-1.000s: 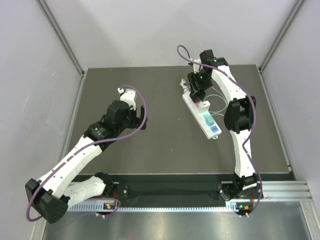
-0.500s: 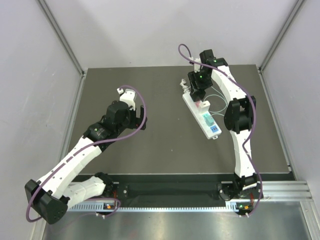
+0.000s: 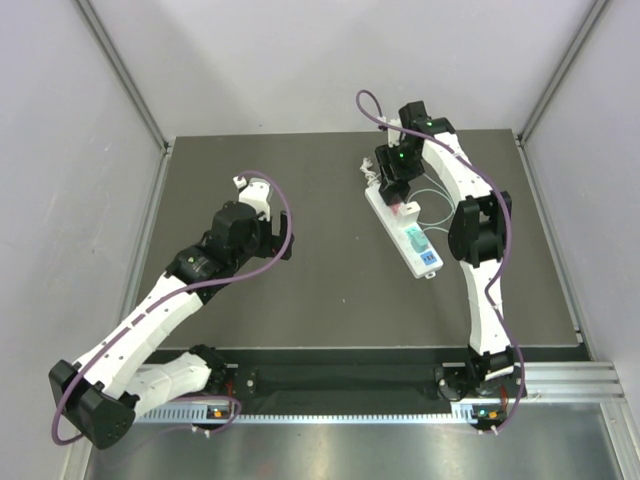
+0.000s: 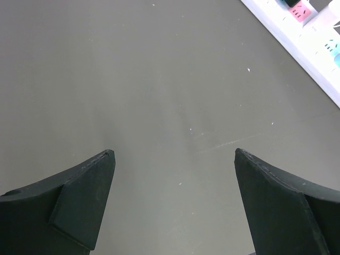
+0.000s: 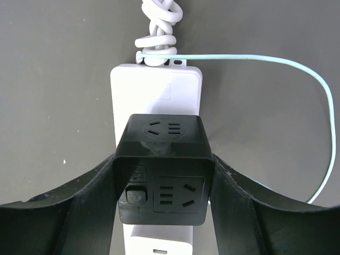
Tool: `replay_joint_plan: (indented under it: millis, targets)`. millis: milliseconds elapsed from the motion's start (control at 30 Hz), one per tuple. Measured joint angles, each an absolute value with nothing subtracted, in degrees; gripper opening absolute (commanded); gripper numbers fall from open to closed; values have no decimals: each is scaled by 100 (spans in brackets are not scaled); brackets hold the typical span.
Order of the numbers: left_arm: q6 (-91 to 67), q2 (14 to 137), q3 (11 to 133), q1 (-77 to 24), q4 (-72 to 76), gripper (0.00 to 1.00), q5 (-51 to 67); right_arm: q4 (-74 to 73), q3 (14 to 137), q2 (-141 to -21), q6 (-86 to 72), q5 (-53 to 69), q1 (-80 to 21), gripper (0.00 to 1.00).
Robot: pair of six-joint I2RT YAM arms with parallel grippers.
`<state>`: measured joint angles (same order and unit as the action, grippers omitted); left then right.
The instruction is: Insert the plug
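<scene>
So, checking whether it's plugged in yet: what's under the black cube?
The white strip lies under the cube, showing past its far and near sides. The socket beneath and the cube's pins are covered, so seating can't be judged.

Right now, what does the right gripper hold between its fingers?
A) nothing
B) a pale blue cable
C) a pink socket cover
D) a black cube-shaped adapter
D: in the right wrist view the right gripper clamps the black cube-shaped adapter from both sides.

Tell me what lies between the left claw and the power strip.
Only bare dark tabletop; the left wrist view shows it stretching from the open left claw to the white power strip at upper right.
</scene>
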<state>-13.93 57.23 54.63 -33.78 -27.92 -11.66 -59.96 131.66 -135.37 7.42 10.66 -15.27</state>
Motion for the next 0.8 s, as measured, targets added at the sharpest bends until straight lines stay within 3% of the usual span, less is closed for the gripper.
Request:
replay_joint_plan:
  millis: [800]
  targets:
    - [-1391, 5673, 5457, -3378, -2783, 98, -1170, -4316, 11434, -12844, 648, 565, -1772, 0]
